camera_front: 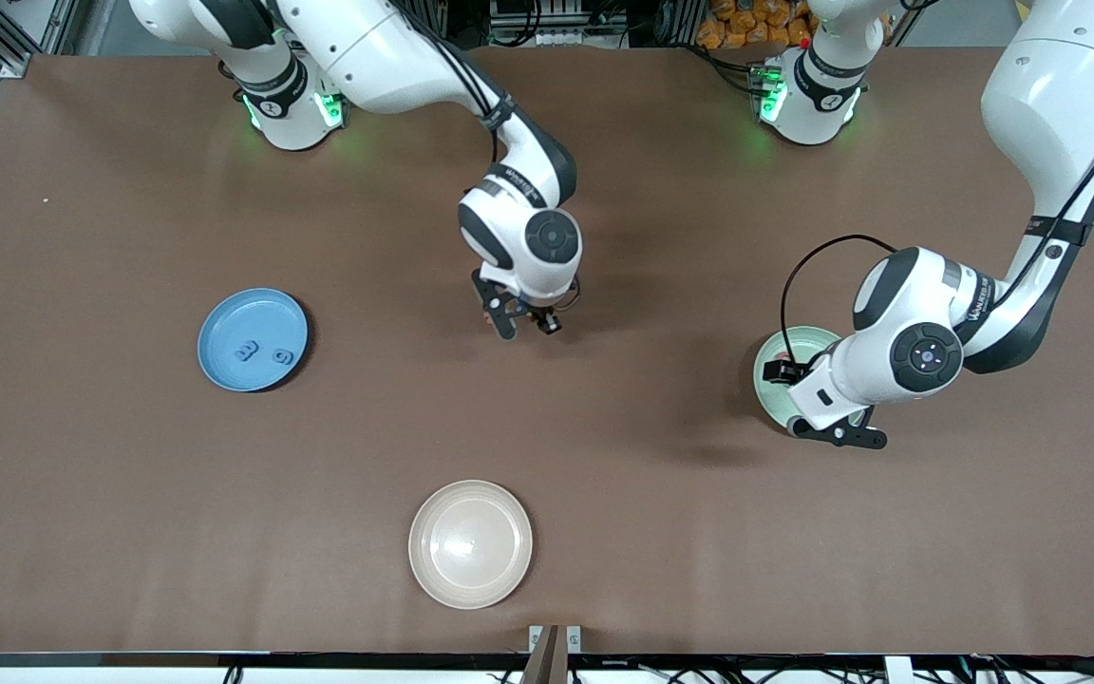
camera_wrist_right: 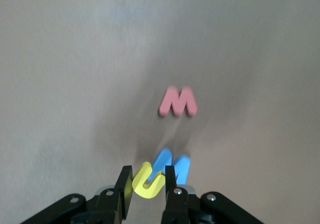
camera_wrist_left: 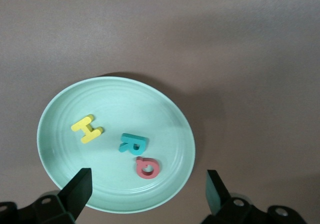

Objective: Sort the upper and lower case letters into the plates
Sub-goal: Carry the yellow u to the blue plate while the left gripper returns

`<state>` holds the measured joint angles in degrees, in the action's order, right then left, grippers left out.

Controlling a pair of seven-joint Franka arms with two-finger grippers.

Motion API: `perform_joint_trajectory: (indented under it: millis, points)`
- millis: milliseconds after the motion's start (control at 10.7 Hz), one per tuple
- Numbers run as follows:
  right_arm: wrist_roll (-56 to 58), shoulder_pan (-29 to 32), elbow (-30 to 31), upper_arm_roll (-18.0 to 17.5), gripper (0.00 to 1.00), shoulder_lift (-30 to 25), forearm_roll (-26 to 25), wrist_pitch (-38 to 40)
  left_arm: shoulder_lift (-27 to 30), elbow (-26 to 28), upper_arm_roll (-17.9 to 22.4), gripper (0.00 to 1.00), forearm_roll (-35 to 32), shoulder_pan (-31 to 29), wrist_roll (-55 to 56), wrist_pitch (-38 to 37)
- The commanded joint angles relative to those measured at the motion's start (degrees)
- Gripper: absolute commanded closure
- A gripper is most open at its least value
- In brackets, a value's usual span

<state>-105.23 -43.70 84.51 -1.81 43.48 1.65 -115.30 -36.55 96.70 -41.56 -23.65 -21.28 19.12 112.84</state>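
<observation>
My right gripper (camera_wrist_right: 149, 186) is shut on a yellow letter u (camera_wrist_right: 150, 183), held up over the middle of the table (camera_front: 528, 328). Below it on the table lie a blue letter (camera_wrist_right: 175, 165) and a red M (camera_wrist_right: 178, 102). My left gripper (camera_wrist_left: 147, 194) hangs open over the mint green plate (camera_wrist_left: 150, 103), with nothing between its fingers. That plate holds a yellow H (camera_wrist_left: 87, 129), a teal R (camera_wrist_left: 132, 144) and a red Q (camera_wrist_left: 148, 167). The blue plate (camera_front: 224, 323) toward the right arm's end holds two blue letters (camera_front: 245, 351), (camera_front: 283, 356).
A cream-beige plate (camera_front: 470, 542) sits near the front camera's edge of the table, with nothing in it. In the front view the left arm's hand (camera_front: 808, 404) covers much of the mint plate (camera_front: 808, 334).
</observation>
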Motion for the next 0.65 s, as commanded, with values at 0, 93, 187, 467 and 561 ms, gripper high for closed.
perform_joint_trajectory:
  millis: [0, 93, 187, 467, 561]
  points:
    - [11.05, 6.23, -1.54, -1.36, 1.0, -2.08, 3.1, 9.09, 1.3, -2.91, -0.1, 0.0, -0.52, 3.61, 5.38, -3.14]
    - [16.58, 8.95, -1.28, -1.18, 1.0, -2.69, 3.01, 12.87, 1.3, -3.01, -0.79, 0.0, -0.52, 4.4, 8.19, -3.5]
    - [23.77, 12.29, -1.36, -1.01, 1.0, -2.7, 2.84, 17.78, 1.48, -3.01, -2.11, 0.0, -0.43, 5.71, 11.26, -4.12]
    - [43.38, 25.46, -0.93, -0.65, 0.97, -4.1, 0.22, 28.97, 1.66, -2.57, -10.35, 0.0, -0.43, 7.04, 13.15, -5.96]
    - [50.14, 28.98, -0.75, -0.65, 0.97, -4.19, -1.8, 30.91, 1.13, -2.31, -12.56, 0.0, -0.51, 9.65, 11.83, -5.97]
